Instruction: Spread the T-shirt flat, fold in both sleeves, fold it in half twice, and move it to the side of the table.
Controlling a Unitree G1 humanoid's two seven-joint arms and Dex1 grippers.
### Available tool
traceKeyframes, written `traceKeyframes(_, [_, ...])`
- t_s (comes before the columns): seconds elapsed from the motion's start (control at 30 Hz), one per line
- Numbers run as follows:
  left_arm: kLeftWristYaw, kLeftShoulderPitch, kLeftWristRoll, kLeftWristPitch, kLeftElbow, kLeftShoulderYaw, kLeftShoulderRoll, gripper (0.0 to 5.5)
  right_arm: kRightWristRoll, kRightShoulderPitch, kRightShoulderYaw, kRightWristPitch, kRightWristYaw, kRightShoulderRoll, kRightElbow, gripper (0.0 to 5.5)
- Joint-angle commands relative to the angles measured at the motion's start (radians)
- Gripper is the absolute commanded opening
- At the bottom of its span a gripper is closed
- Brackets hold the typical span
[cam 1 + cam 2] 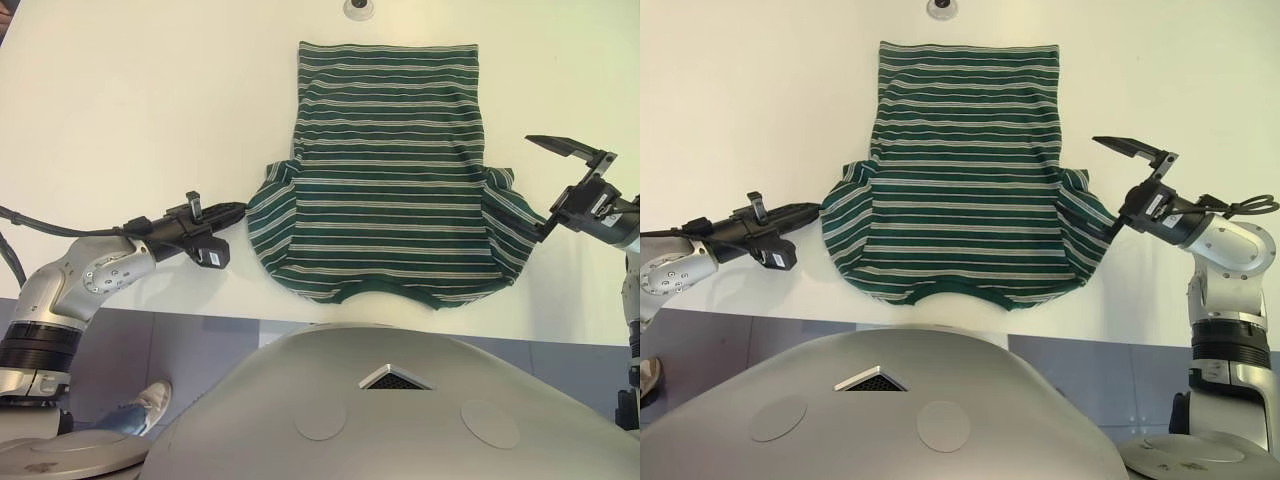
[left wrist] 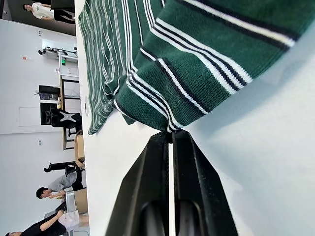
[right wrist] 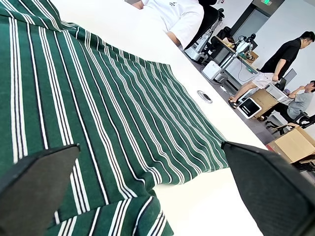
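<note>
A green T-shirt (image 1: 390, 170) with white stripes lies flat on the white table (image 1: 120, 120), collar toward me and hem at the far side. Both sleeves are bunched at its sides. My left gripper (image 1: 240, 211) lies low on the table at the left sleeve (image 1: 268, 205). Its fingers (image 2: 147, 187) are shut, pinching the sleeve's hem (image 2: 162, 123) at their tips. My right gripper (image 1: 537, 186) stands wide open at the right sleeve (image 1: 505, 195). One fingertip is raised above the table and the other is by the sleeve's edge. The wide fingers (image 3: 39, 187) frame the striped cloth (image 3: 98, 113).
A round cable grommet (image 1: 358, 8) sits at the table's far edge beyond the hem. Bare tabletop extends to the left and right of the shirt. The table's near edge (image 1: 150, 318) runs just below the collar.
</note>
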Motion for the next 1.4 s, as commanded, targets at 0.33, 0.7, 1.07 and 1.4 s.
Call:
traceKeyframes(0.33, [-0.058, 0.073, -0.203, -0.049, -0.098, 0.021, 0.053, 0.02, 0.002, -0.015, -0.019, 0.013, 0.008, 0.009, -0.006, 5.40])
traceKeyframes(0.7, [-0.101, -0.013, -0.311, -0.025, -0.201, -0.048, -0.057, 0.02, -0.003, -0.016, -0.018, 0.013, 0.009, 0.016, -0.006, 5.40])
traceKeyframes(1.07, [-0.098, -0.167, -0.186, 0.046, -0.136, -0.174, -0.253, 0.02, -0.005, -0.020, -0.012, 0.016, 0.010, 0.019, -0.026, 5.40])
traceKeyframes(1.4, [-0.071, -0.193, -0.079, 0.036, -0.062, -0.232, -0.312, 0.02, -0.010, -0.013, -0.010, 0.017, 0.003, 0.025, -0.054, 5.40])
